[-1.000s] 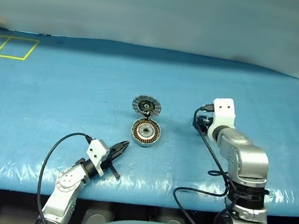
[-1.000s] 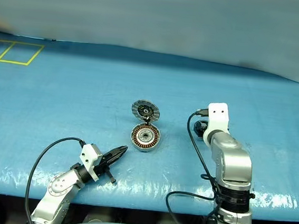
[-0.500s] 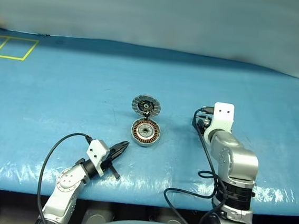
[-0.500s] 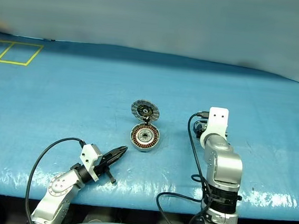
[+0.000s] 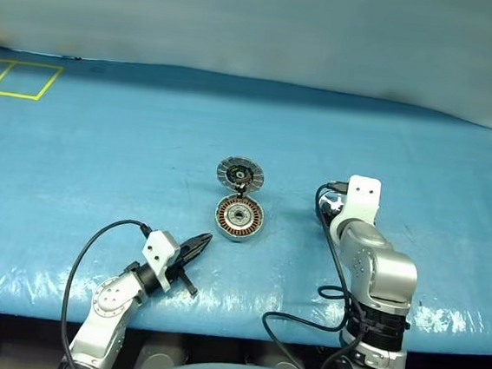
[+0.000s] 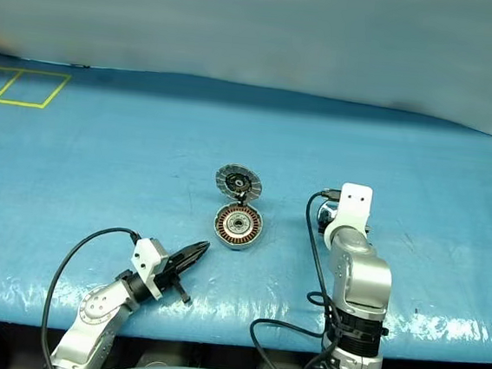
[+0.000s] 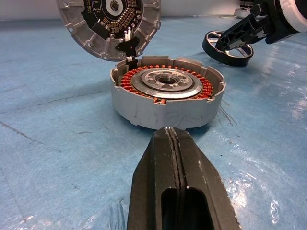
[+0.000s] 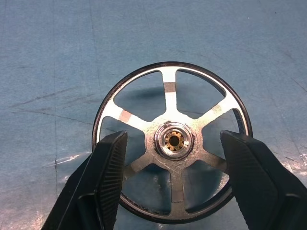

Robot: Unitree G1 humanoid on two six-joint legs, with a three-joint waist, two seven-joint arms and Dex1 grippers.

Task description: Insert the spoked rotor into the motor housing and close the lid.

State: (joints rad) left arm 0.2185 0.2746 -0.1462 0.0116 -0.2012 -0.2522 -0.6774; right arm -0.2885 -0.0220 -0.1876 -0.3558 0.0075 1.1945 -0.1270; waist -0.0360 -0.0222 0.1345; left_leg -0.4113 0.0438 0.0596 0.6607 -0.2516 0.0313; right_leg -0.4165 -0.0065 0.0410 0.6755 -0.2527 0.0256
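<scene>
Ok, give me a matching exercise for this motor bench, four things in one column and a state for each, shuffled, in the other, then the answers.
Column one:
1. spoked rotor
2. lid
3. left gripper
4. motor housing

Column two:
A. swung up on its hinge, inner face showing
B. lying flat on the blue table cover, between open fingers
C. open at the top, copper windings showing, no rotor in it
D. fingers pressed together, holding nothing

Pairs: 1-B, 2-A, 3-D, 4-C

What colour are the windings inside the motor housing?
Copper-orange, ringing the silver centre hub of the motor housing; clearest in the left wrist view.
</scene>
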